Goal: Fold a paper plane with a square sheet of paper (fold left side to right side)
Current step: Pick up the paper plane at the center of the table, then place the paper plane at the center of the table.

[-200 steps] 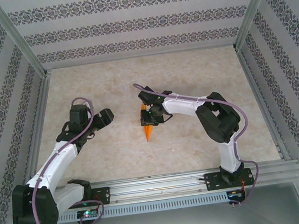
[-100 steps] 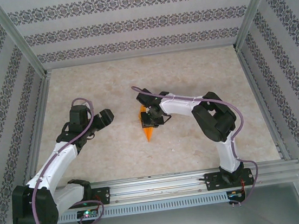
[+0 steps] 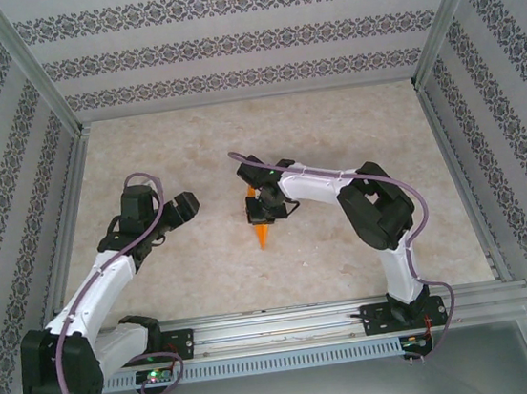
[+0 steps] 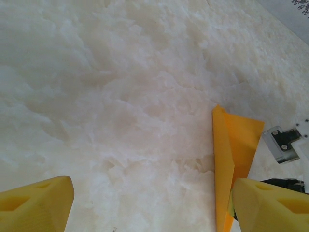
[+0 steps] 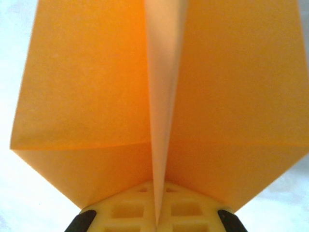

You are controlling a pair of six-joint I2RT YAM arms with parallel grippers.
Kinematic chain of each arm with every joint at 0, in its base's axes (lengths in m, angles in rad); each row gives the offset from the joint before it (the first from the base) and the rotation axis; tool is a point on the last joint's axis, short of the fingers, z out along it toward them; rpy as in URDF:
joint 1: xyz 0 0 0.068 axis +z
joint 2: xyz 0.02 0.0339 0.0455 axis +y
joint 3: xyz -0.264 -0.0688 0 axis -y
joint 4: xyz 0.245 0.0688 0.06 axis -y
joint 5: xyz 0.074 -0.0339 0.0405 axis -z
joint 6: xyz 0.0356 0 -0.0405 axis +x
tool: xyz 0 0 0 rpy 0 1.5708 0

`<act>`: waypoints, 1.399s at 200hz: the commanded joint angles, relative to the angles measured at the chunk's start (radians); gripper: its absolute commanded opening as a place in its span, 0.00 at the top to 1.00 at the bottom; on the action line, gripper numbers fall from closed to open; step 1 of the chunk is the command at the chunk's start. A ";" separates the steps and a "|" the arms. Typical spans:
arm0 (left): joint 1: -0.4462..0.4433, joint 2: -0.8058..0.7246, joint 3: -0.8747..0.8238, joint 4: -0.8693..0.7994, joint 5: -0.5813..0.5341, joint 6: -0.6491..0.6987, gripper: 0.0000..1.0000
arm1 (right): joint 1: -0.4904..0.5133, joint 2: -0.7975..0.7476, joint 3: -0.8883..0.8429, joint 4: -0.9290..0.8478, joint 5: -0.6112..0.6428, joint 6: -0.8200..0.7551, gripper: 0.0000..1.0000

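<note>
The square sheet of paper is folded into a narrow, pointed orange paper plane (image 3: 263,228) on the pale tabletop, tip toward the near edge. My right gripper (image 3: 264,203) sits over its wide end, shut on the raised centre crease. In the right wrist view the two orange wings (image 5: 91,96) spread either side of the crease, which is pinched between the yellow fingers (image 5: 130,210). My left gripper (image 3: 186,206) hovers open to the left, apart from the paper. In the left wrist view the plane (image 4: 236,145) lies beside its right finger (image 4: 270,203).
Patterned walls (image 3: 244,41) enclose the marbled tabletop (image 3: 162,152) on three sides, with metal frame posts (image 3: 31,67) at the corners. A metal rail (image 3: 289,324) carrying both arm bases runs along the near edge.
The right gripper has closed onto the plane's centre crease and shifted slightly left. The plane has hardly moved. The left arm has not moved.
</note>
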 commanded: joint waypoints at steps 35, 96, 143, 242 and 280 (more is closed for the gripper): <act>0.022 -0.073 0.071 -0.093 -0.037 0.105 0.12 | -0.065 -0.060 0.160 -0.222 0.120 -0.108 1.00; 0.028 -0.129 0.069 -0.046 0.093 0.225 0.05 | -0.183 0.132 0.475 -0.430 0.204 -0.221 0.99; 0.031 -0.134 0.082 -0.083 0.099 0.256 0.03 | -0.218 0.306 0.729 -0.575 0.214 -0.239 0.98; 0.032 -0.129 0.083 -0.107 0.110 0.271 0.03 | -0.241 0.472 0.859 -0.610 0.218 -0.229 0.97; 0.032 -0.119 0.083 -0.107 0.101 0.276 0.03 | -0.241 0.489 0.859 -0.606 0.209 -0.228 0.97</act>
